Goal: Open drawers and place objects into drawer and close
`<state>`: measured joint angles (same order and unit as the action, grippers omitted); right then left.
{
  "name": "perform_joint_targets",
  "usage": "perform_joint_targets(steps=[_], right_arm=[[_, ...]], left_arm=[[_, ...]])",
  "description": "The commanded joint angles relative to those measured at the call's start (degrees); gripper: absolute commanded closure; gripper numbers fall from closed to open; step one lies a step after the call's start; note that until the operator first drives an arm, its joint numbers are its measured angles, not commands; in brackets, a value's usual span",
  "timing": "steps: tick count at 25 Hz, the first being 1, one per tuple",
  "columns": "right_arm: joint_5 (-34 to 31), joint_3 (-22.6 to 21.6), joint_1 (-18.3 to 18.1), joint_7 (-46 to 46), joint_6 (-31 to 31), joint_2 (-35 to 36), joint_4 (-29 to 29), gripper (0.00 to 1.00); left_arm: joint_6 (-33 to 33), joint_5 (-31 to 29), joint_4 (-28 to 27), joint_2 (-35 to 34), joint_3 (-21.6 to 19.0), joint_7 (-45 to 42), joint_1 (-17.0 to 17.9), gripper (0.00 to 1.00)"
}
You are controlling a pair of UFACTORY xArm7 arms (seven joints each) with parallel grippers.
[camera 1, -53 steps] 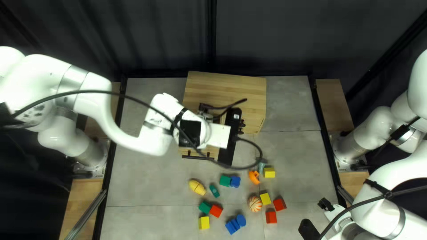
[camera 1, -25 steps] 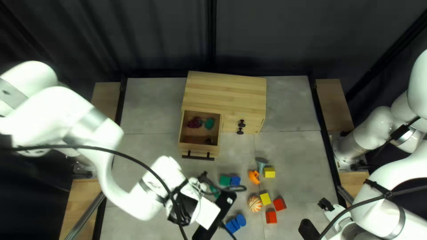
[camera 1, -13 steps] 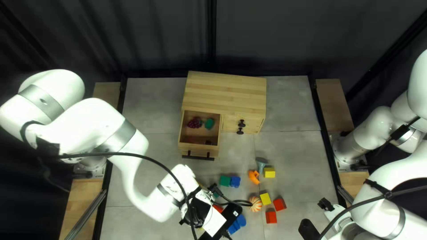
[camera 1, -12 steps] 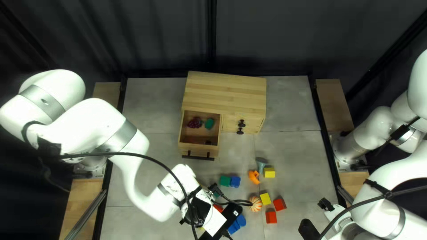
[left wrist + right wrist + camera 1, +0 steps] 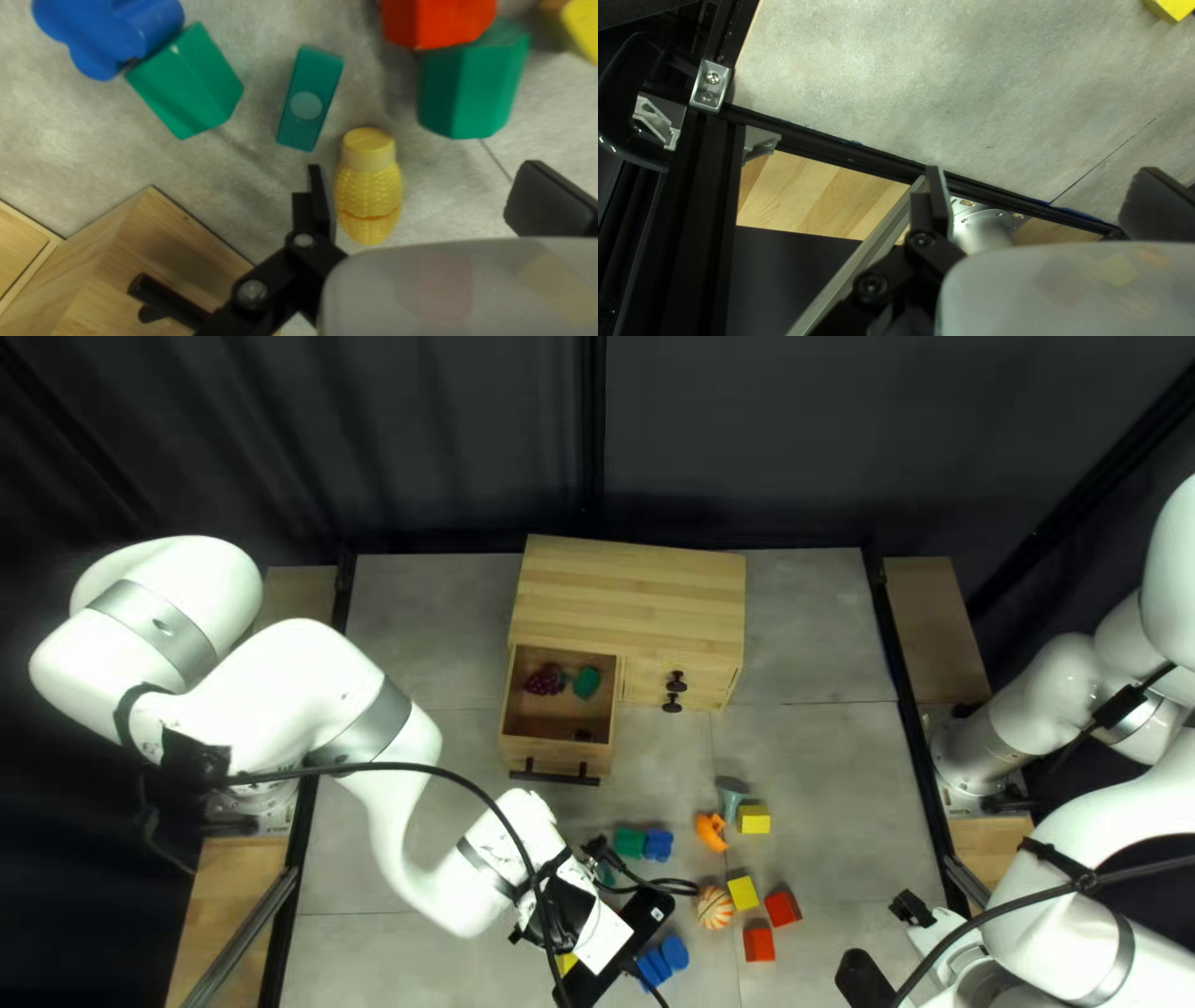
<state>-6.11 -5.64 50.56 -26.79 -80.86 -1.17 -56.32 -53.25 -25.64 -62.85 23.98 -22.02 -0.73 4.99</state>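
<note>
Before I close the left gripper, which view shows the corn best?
The left wrist view: the corn shows there from end to end, seen between the open fingers of the left gripper, nearer one. The top left view doesn't show it; my left arm blocks that area. Nor does the right wrist view.

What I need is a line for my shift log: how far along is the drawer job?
Done: the drawer is open, with dark red grapes and a green item inside.
In hand: nothing is gripped; my open left gripper is at the yellow corn, apparently lining up on it.
Left: the corn is not in yet, and the drawer needs closing. Whether the blocks must go in too, I cannot tell.
</note>
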Motion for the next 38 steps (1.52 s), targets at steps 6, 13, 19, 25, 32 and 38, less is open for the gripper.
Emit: perform_joint_targets(steps=[6, 13, 19, 25, 32, 38], right_arm=[[0.0, 0.0, 0.0, 0.0, 0.0, 0.0, 0.0, 0.00], [0.0, 0.0, 0.0, 0.0, 0.0, 0.0, 0.0, 0.00], [0.0, 0.0, 0.0, 0.0, 0.0, 0.0, 0.0, 0.00], [0.0, 0.0, 0.0, 0.0, 0.0, 0.0, 0.0, 0.00], [0.0, 0.0, 0.0, 0.0, 0.0, 0.0, 0.0, 0.00], [0.0, 0.0, 0.0, 0.0, 0.0, 0.0, 0.0, 0.00]], left_arm=[[1.1, 0.6, 1.7, -0.7, 0.1, -0.3, -0.7, 0.95], [-2.8, 2.7, 0.4, -3.3, -1.2, 0.2, -0.3, 0.95], [-7.9, 3.6, -3.2, -4.5, -2.1, -0.1, 0.9, 0.94], [-7.0, 3.7, -2.2, -4.7, -2.0, -0.8, 0.7, 0.00], [-4.1, 3.9, 0.2, -4.6, -1.4, -1.2, -0.3, 0.00], [-1.9, 3.9, 1.8, -3.8, -0.9, -1.3, -1.1, 0.00]])
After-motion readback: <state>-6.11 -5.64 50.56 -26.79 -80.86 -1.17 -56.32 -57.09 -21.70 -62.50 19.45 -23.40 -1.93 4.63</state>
